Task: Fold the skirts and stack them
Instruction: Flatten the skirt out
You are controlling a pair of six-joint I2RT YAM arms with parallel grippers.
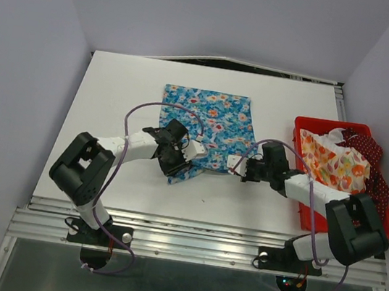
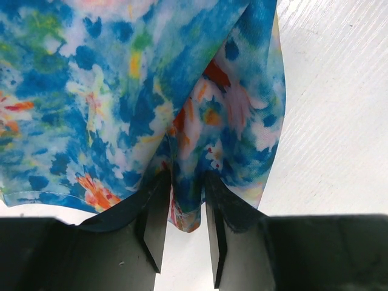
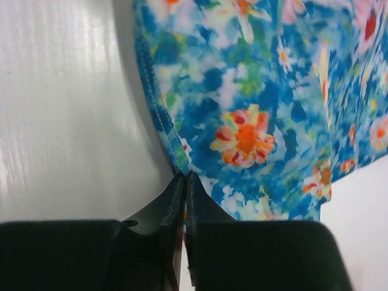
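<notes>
1. White tabletop (image 1: 113, 104) under pale walls carries the blue skirt (image 1: 209, 118), which lies spread near the middle and reaches toward the far edge. Its near hem is gathered up between the arms.
2. At the right edge a red bin (image 1: 308, 122) holds the cream skirt (image 1: 334, 166) and the dark red skirt (image 1: 373, 154), both rumpled together.
3. In the wrist view the left gripper (image 2: 185, 182) is opening around a bunched fold at the skirt's near-left corner, with cloth filling the gap between its fingers.
4. The right gripper (image 3: 185, 179) has its fingers almost together, pinching the stitched hem at the near-right corner.
5. This fabric looks thin, light and limp. It will likely sag and crease between the two grips and could slide out of a shallow pinch.
6. The hem and corners seem the best holds, since the stitching gives the fingers a firmer ridge.
</notes>
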